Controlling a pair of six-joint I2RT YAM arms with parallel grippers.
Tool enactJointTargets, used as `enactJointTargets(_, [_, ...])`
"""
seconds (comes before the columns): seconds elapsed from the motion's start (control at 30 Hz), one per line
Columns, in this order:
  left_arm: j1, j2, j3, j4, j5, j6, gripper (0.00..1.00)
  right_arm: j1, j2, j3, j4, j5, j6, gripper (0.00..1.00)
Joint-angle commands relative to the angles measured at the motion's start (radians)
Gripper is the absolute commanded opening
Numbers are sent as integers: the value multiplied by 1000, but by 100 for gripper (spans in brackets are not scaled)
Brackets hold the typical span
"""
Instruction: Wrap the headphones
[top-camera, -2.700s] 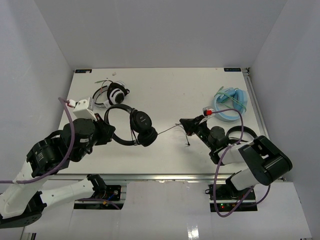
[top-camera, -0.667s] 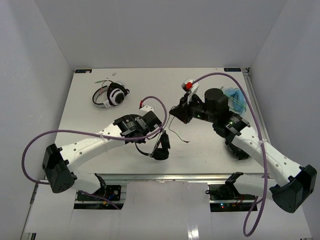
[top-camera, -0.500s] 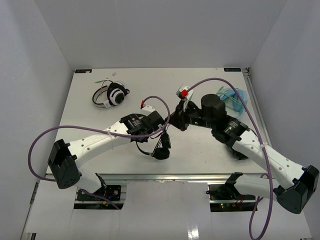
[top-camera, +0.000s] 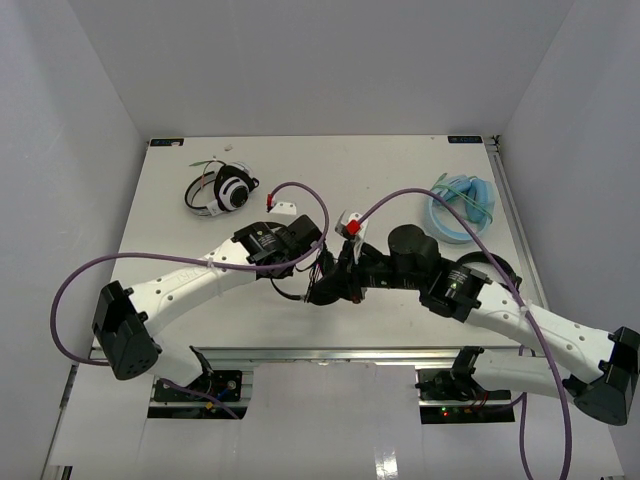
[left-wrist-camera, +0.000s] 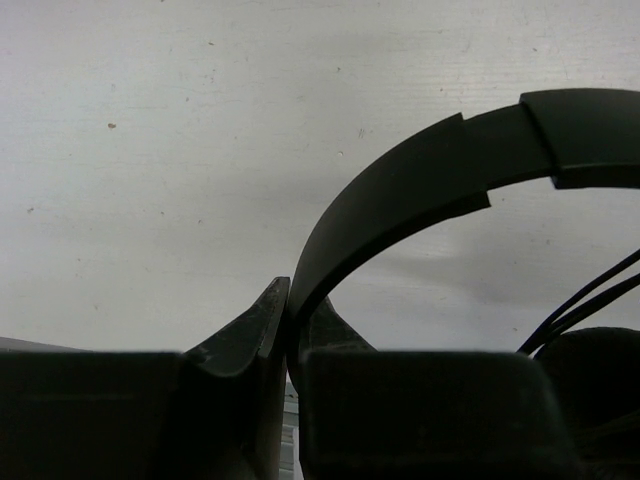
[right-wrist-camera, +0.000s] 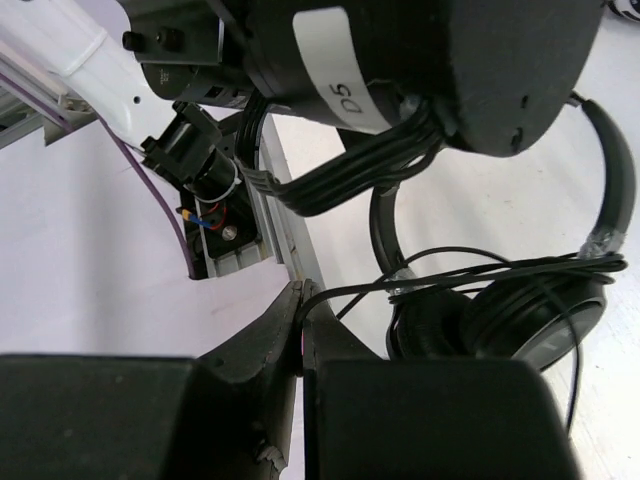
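Near the middle of the tabletop (top-camera: 330, 170), the headphones (right-wrist-camera: 540, 315) are held between both arms, the left tool (left-wrist-camera: 288, 300) pressed together on the thin black headband (left-wrist-camera: 420, 170) and the right tool (right-wrist-camera: 300, 300) pinching the long thin black cable (right-wrist-camera: 350, 290).

Matt plastic headphones (left-wrist-camera: 400, 185), matt table (left-wrist-camera: 150, 150)

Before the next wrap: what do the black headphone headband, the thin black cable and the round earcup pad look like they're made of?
Black headband: probably hard plastic, matte; smooth, with a stepped seam where sections join.
Thin black cable: likely rubbery sheath; it bends freely, faint sheen.
Round black earcup pad: seemingly soft leatherette; slight gloss, rounded edge.
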Motion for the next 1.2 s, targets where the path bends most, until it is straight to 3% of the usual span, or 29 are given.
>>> enactJointTargets(0.0, [14,-60,43,-5,-46,-63,0,55,-16,-31,100,-9,36,8])
enactJointTargets(0.37, [27,-186,3,87,-26,-102,0,166,-12,-185,316,9,100,8])
enactJointTargets(0.83, [30,-339,-20,123,-21,-161,0,268,59,-301,452,112,102,9])
enactJointTargets(1.17, [30,-455,-61,166,-71,-179,0,333,132,-273,377,385,145,11])
